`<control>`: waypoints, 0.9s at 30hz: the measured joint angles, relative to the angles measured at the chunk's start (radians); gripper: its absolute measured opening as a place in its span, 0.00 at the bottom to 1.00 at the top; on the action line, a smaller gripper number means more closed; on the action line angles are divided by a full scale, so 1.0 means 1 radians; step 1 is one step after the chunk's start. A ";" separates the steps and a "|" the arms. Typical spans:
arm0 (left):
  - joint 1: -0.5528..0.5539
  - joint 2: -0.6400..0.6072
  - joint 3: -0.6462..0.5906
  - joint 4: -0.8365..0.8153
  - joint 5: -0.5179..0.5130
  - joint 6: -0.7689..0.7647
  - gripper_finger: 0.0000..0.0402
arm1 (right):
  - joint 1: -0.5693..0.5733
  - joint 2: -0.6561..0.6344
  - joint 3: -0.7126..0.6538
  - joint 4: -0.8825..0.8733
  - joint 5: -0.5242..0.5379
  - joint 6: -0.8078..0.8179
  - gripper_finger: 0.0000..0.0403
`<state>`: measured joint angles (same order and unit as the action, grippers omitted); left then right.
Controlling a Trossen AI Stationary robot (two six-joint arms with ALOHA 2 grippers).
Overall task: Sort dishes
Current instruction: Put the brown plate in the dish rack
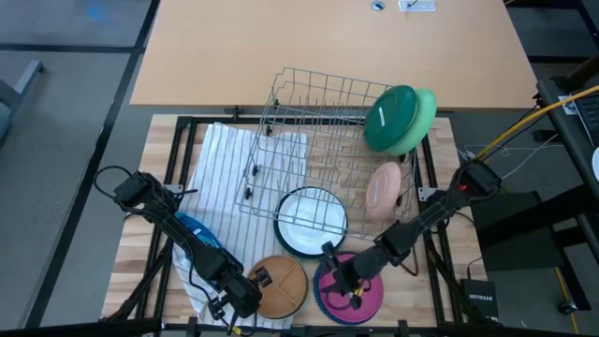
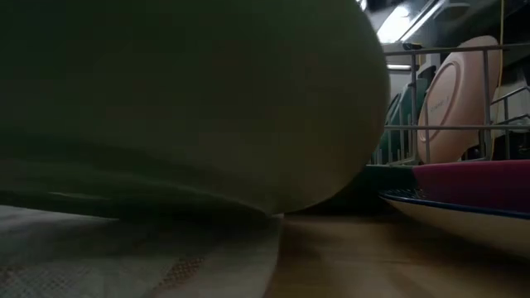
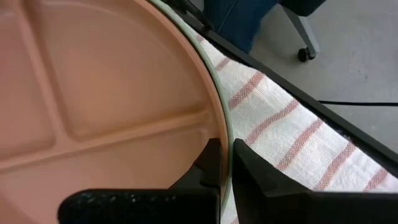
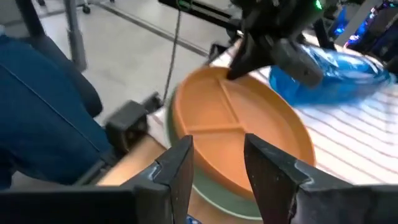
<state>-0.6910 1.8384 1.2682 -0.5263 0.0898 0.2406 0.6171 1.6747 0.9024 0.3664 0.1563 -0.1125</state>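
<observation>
i see my left gripper (image 1: 245,298) clamped shut on the rim of the tan divided plate (image 1: 279,285) at the table's near edge, on the striped towel (image 1: 225,159). my right gripper (image 1: 339,279) hangs over the magenta plate (image 1: 352,292), fingers apart and empty. the wire rack (image 1: 323,140) holds green dishes (image 1: 401,119) and a peach plate (image 1: 383,189); a white dark-rimmed plate (image 1: 309,221) lies on the table at its front edge.

Light wooden table (image 1: 159,168) carries striped cloth (image 1: 225,168), grey wire rack (image 1: 318,131), tan plate (image 1: 281,285) on cloth edge, magenta plate (image 1: 360,295), white dark-rimmed plate (image 1: 309,220).
</observation>
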 joint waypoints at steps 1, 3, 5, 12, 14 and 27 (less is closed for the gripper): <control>0.000 0.000 0.000 0.000 -0.001 -0.003 0.01 | -0.012 0.010 0.000 0.000 -0.017 -0.001 0.36; 0.000 0.000 0.000 -0.001 -0.004 -0.009 0.02 | -0.036 0.036 0.009 -0.004 -0.069 -0.001 0.36; 0.000 0.000 0.000 0.000 -0.004 -0.020 0.01 | -0.056 0.067 0.036 -0.008 -0.128 -0.006 0.36; 0.000 0.000 0.000 -0.004 -0.006 -0.026 0.01 | -0.082 0.175 0.245 -0.295 -0.229 -0.141 0.36; 0.000 0.000 0.000 -0.004 -0.006 -0.026 0.01 | -0.081 0.210 0.316 -0.401 -0.229 -0.168 0.36; 0.000 -0.001 0.000 -0.006 -0.008 -0.033 0.01 | -0.083 0.354 0.582 -0.749 -0.214 -0.209 0.36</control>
<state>-0.6910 1.8374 1.2682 -0.5323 0.0818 0.2081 0.5343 2.0288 1.4846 -0.3821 -0.0577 -0.3214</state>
